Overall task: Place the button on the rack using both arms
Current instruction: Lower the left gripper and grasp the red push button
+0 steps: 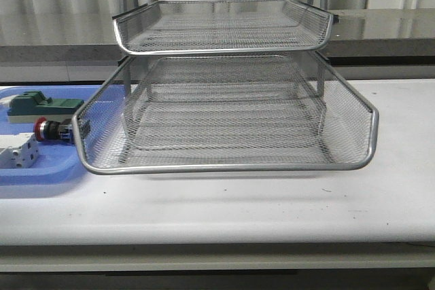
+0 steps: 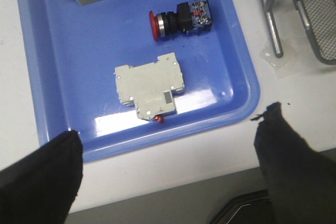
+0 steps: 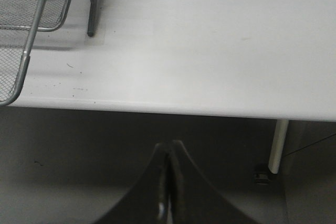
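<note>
On the left of the white bench (image 1: 224, 208) lies a flat blue plastic tray (image 2: 231, 72). It holds a green block (image 1: 42, 104), a white block (image 2: 149, 83) and, between them, the small red-capped push-button (image 2: 181, 18) on its side. The left tool (image 2: 168, 166) hangs above the tray's near edge, its 2 black fingers (image 2: 42, 177) spread wide and empty. Beside the tray stands the large silver wire-mesh rack (image 1: 224, 110), its lower tray pulled forward. The right tool (image 3: 169, 182) hangs off the bench edge, fingers pressed together on nothing.
</note>
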Robot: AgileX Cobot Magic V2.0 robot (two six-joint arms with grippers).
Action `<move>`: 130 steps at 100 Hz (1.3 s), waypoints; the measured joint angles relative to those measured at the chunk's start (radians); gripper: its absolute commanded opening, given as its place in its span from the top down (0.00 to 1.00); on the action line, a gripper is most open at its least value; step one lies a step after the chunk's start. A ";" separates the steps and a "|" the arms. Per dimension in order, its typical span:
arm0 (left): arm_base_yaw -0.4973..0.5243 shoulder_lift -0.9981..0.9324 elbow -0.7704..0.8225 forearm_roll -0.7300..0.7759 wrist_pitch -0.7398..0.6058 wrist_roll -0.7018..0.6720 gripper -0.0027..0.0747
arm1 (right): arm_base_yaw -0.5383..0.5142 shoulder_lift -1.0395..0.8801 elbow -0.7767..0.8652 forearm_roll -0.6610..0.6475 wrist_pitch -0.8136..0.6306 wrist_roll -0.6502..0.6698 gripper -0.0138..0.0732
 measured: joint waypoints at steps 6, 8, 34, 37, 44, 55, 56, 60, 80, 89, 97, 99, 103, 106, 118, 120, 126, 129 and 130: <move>0.000 0.005 0.000 -0.005 -0.021 0.002 0.20 | 0.000 0.000 0.000 0.000 0.000 0.000 0.92; 0.000 0.004 0.000 -0.005 -0.031 0.005 0.21 | 0.000 0.000 0.000 0.000 0.000 0.000 0.92; 0.000 0.129 -0.119 -0.008 -0.050 0.153 0.21 | 0.000 0.000 0.000 0.000 0.000 0.000 0.92; 0.000 0.156 -0.147 -0.008 -0.040 0.176 0.21 | 0.000 0.000 0.000 0.000 0.000 0.000 0.92; 0.000 0.227 -0.222 -0.012 -0.011 0.236 0.21 | 0.000 0.000 0.000 0.000 0.000 0.000 0.92; 0.000 0.346 -0.347 -0.024 0.043 0.338 0.21 | 0.000 0.000 0.000 0.000 0.000 0.000 0.92; 0.000 0.353 -0.355 -0.024 0.046 0.345 0.21 | 0.000 0.000 0.000 0.000 0.000 0.000 0.92; 0.000 0.398 -0.401 -0.027 0.067 0.385 0.21 | 0.000 0.000 0.000 0.000 0.000 0.000 0.92; 0.000 0.596 -0.605 -0.043 0.178 0.588 0.21 | 0.000 0.000 0.000 0.000 0.000 0.000 0.92; 0.000 0.664 -0.668 -0.043 0.218 0.657 0.21 | 0.000 0.000 0.000 0.000 0.000 0.000 0.92; 0.000 0.720 -0.715 -0.045 0.244 0.692 0.21 | 0.000 0.000 0.000 0.000 0.000 0.000 0.92; 0.000 0.731 -0.722 -0.045 0.248 0.700 0.21 | 0.000 0.000 0.000 0.000 0.000 0.000 0.92; 0.000 0.749 -0.733 -0.047 0.250 0.715 0.21 | 0.000 0.000 0.000 0.000 0.000 0.000 0.92; 0.000 0.764 -0.739 -0.051 0.250 0.726 0.21 | 0.000 0.000 0.000 0.000 0.000 0.000 0.92; 0.000 0.801 -0.743 -0.078 0.254 0.785 0.21 | 0.000 0.000 0.000 0.000 0.000 0.000 0.92; 0.000 0.804 -0.743 -0.081 0.254 0.795 0.21 | 0.000 0.000 0.000 0.000 0.000 0.000 0.92; 0.000 0.816 -0.743 -0.089 0.254 0.817 0.21 | 0.000 0.000 0.000 0.000 0.000 0.000 0.92; -0.002 0.823 -0.745 -0.091 0.254 0.831 0.21 | 0.000 0.000 0.000 0.000 0.000 0.000 0.92; -0.002 0.823 -0.745 -0.092 0.254 0.833 0.21 | 0.000 0.000 0.000 0.000 0.000 0.000 0.92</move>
